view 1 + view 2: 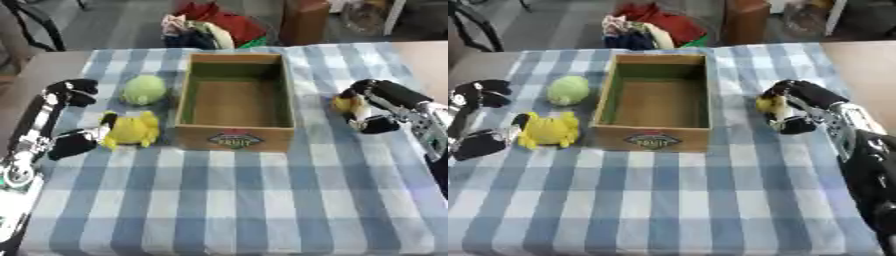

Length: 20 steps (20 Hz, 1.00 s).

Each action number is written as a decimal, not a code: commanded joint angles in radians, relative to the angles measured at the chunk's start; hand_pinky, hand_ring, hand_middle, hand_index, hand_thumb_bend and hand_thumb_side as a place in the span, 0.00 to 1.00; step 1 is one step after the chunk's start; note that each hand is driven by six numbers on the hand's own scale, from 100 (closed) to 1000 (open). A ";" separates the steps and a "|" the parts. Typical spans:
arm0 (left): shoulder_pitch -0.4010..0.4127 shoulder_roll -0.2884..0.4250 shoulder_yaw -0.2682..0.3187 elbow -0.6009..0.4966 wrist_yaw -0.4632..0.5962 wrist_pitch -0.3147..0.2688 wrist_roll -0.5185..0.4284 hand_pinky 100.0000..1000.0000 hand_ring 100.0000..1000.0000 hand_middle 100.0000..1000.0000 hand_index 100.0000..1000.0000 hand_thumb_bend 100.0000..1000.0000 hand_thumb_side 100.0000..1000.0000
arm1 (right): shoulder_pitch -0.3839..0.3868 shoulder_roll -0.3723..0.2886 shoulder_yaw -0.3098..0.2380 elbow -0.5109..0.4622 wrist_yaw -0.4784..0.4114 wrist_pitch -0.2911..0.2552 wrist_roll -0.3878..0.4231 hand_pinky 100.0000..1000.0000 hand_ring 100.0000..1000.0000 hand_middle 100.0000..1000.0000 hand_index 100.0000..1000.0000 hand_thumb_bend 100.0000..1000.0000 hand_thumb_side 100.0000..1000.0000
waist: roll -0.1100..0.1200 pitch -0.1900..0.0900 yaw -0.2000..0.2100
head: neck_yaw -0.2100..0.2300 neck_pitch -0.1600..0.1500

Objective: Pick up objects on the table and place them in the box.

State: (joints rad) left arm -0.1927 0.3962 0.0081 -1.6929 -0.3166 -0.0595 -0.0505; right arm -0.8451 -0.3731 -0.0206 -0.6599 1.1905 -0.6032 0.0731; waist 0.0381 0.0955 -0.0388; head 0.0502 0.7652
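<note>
At the left edge of the frame we see the left robot hand: black fingers and thumb with rounded, padded-looking tips, joined by silver metal links. Its forearm below is silver and black, with a round silver joint at the lower left. At the right edge the right robot hand has the same black fingers; behind it sit a silver wrist and a black forearm.
</note>
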 commanded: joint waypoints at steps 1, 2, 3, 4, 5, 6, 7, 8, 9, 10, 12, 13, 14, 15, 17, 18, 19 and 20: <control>-0.008 0.019 0.002 -0.017 0.003 -0.001 -0.002 0.70 0.63 0.63 0.78 0.29 0.00 | -0.016 -0.016 -0.020 -0.030 -0.014 0.008 -0.044 0.51 0.80 0.16 0.30 0.00 0.11 | 0.001 -0.013 -0.001 | 0.002 0.005; -0.008 0.020 0.002 -0.017 0.004 0.000 -0.002 0.70 0.63 0.63 0.78 0.29 0.00 | -0.016 -0.017 -0.021 -0.037 -0.028 0.011 -0.061 0.51 0.80 0.16 0.30 0.00 0.11 | 0.001 -0.013 -0.001 | 0.002 0.005; -0.008 0.020 0.002 -0.017 0.004 0.000 -0.002 0.70 0.63 0.63 0.78 0.29 0.00 | -0.016 -0.017 -0.024 -0.044 -0.042 0.013 -0.078 0.48 0.77 0.09 0.23 0.00 0.11 | 0.001 -0.013 -0.001 | 0.002 0.005; -0.008 0.020 0.002 -0.017 0.004 0.000 -0.002 0.70 0.63 0.63 0.78 0.29 0.00 | -0.016 -0.017 -0.025 -0.051 -0.057 0.016 -0.095 0.47 0.77 0.08 0.22 0.00 0.11 | 0.001 -0.013 -0.001 | 0.002 0.005; -0.008 0.020 0.002 -0.018 0.004 0.000 -0.002 0.70 0.63 0.63 0.78 0.29 0.00 | -0.016 -0.018 -0.024 -0.055 -0.070 0.018 -0.112 0.46 0.76 0.06 0.19 0.00 0.11 | 0.001 -0.013 -0.001 | 0.002 0.005; -0.009 0.020 0.002 -0.018 0.004 0.000 -0.002 0.70 0.63 0.63 0.78 0.28 0.00 | -0.017 -0.018 -0.022 -0.059 -0.082 0.019 -0.129 0.46 0.76 0.06 0.19 0.00 0.11 | 0.001 -0.013 -0.001 | 0.002 0.005; -0.009 0.020 0.001 -0.018 0.004 0.000 -0.002 0.70 0.63 0.63 0.78 0.28 0.00 | -0.018 -0.018 -0.018 -0.064 -0.093 0.017 -0.146 0.46 0.76 0.05 0.18 0.00 0.11 | 0.001 -0.013 -0.001 | 0.002 0.005; -0.009 0.021 0.001 -0.019 0.005 0.000 -0.002 0.70 0.63 0.63 0.78 0.28 0.00 | -0.019 -0.019 -0.013 -0.067 -0.101 0.014 -0.163 0.46 0.76 0.05 0.18 0.00 0.11 | 0.001 -0.013 -0.001 | 0.001 0.005; -0.009 0.021 0.001 -0.019 0.005 0.000 -0.002 0.70 0.63 0.63 0.78 0.28 0.00 | -0.020 -0.018 -0.009 -0.070 -0.106 0.010 -0.177 0.46 0.76 0.04 0.17 0.00 0.11 | 0.001 -0.013 0.000 | 0.001 0.005; -0.010 0.021 0.001 -0.019 0.005 0.001 -0.002 0.70 0.63 0.63 0.78 0.28 0.00 | -0.024 -0.017 -0.005 -0.077 -0.112 0.004 -0.190 0.46 0.75 0.04 0.17 0.00 0.11 | 0.001 -0.014 0.000 | 0.001 0.005; -0.010 0.021 0.001 -0.019 0.006 0.001 -0.002 0.70 0.64 0.63 0.78 0.28 0.00 | -0.031 -0.013 0.000 -0.092 -0.132 -0.006 -0.203 0.46 0.75 0.03 0.16 0.00 0.12 | 0.001 -0.014 0.001 | 0.000 0.005; -0.010 0.021 0.001 -0.019 0.006 0.001 -0.001 0.70 0.64 0.63 0.78 0.28 0.00 | -0.035 -0.011 0.002 -0.099 -0.143 -0.010 -0.204 0.46 0.75 0.03 0.16 0.00 0.12 | 0.001 -0.015 0.002 | -0.001 0.005; -0.010 0.021 0.001 -0.019 0.006 0.001 -0.001 0.70 0.64 0.63 0.78 0.27 0.00 | -0.040 -0.009 0.004 -0.108 -0.156 -0.013 -0.203 0.46 0.75 0.03 0.16 0.00 0.12 | 0.001 -0.015 0.002 | -0.001 0.005; -0.010 0.022 0.001 -0.020 0.006 0.002 -0.001 0.70 0.64 0.63 0.78 0.27 0.00 | -0.046 -0.006 0.007 -0.116 -0.169 -0.016 -0.200 0.46 0.75 0.03 0.16 0.00 0.13 | 0.001 -0.016 0.003 | -0.002 0.005; -0.011 0.022 0.001 -0.021 0.007 0.002 0.000 0.70 0.64 0.63 0.78 0.28 0.00 | -0.060 0.000 0.013 -0.133 -0.194 -0.024 -0.189 0.46 0.74 0.03 0.16 0.00 0.13 | 0.000 -0.017 0.005 | -0.004 0.005; -0.012 0.023 0.001 -0.021 0.007 0.002 0.000 0.70 0.64 0.63 0.78 0.28 0.00 | -0.068 0.003 0.016 -0.140 -0.206 -0.028 -0.183 0.46 0.74 0.03 0.16 0.00 0.13 | 0.000 -0.018 0.007 | -0.005 0.005; -0.013 0.023 0.001 -0.022 0.007 0.002 0.000 0.70 0.64 0.63 0.78 0.28 0.00 | -0.076 0.006 0.019 -0.146 -0.219 -0.032 -0.176 0.46 0.74 0.03 0.16 0.00 0.13 | -0.001 -0.019 0.009 | -0.007 0.005; -0.014 0.023 0.000 -0.024 0.007 0.002 0.000 0.70 0.64 0.63 0.78 0.28 0.00 | -0.085 0.011 0.023 -0.152 -0.233 -0.036 -0.167 0.46 0.74 0.03 0.16 0.00 0.13 | -0.001 -0.019 0.011 | -0.008 0.005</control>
State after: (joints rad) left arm -0.1938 0.3962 0.0077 -1.6940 -0.3122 -0.0591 -0.0505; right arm -0.8995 -0.3532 0.0006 -0.7785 0.9803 -0.6336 -0.1006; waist 0.0390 0.0915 -0.0273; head 0.0459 0.7652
